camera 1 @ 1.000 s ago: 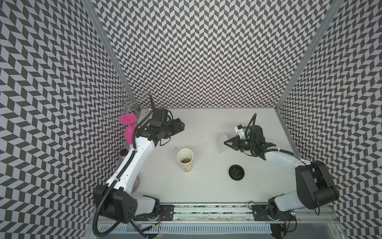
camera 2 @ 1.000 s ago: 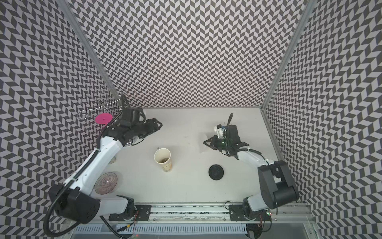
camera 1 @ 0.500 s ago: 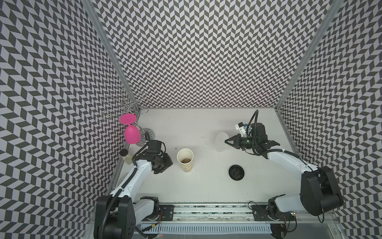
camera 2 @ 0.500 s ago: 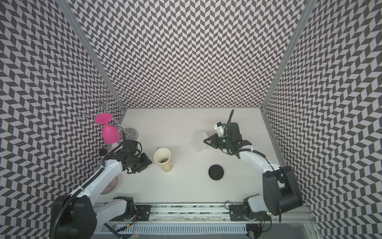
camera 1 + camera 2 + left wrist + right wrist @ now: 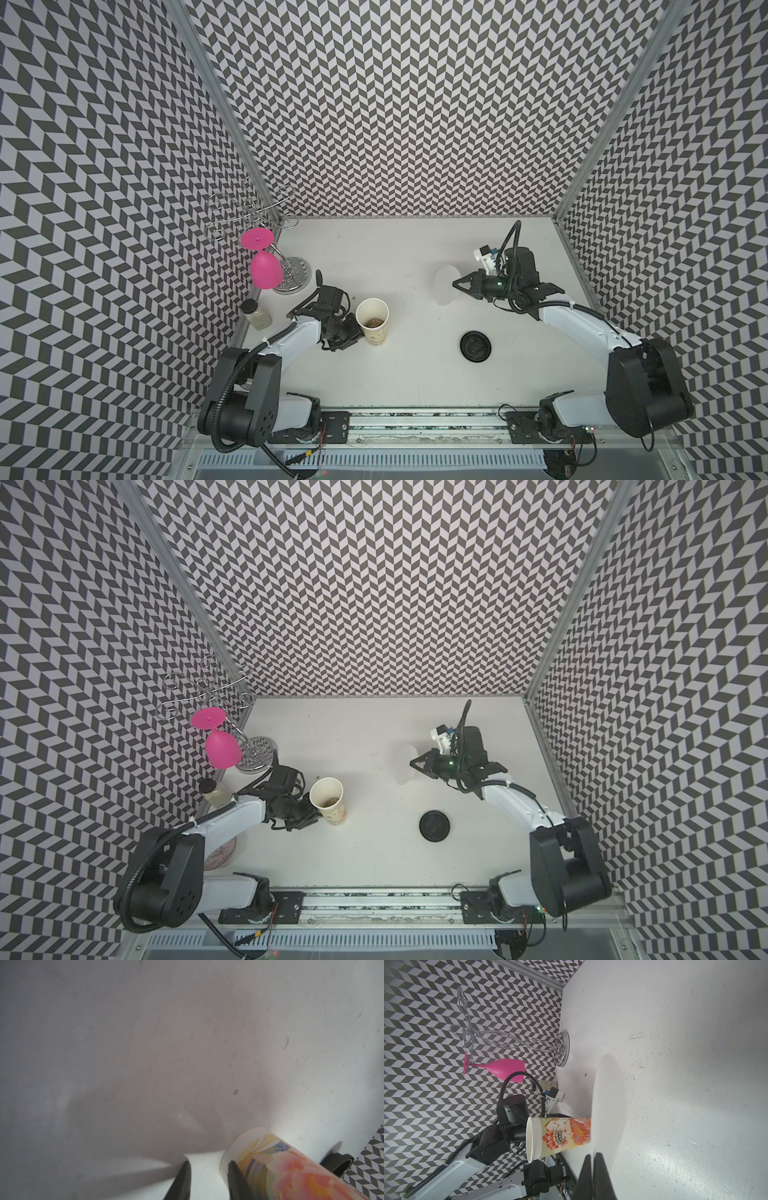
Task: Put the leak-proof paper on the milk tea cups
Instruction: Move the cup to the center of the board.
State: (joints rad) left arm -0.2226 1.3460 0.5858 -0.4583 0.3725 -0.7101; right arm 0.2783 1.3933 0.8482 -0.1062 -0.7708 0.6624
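Paper (image 5: 609, 1105) sits pinched, tilted, in our right gripper (image 5: 591, 1158), well apart from the cup (image 5: 372, 322); our left gripper (image 5: 208, 1165), slightly spread, stands beside the cup's base, holding nothing.

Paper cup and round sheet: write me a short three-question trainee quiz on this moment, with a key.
1. True or false: the round sheet already covers the paper cup.
2. What hangs upside down from the wire rack?
3. Where is the sheet? A) inside the cup B) pinched in the shut right gripper C) hung on the rack.
Key: 1 false, the sheet is apart from the cup; 2 the pink goblet; 3 B.
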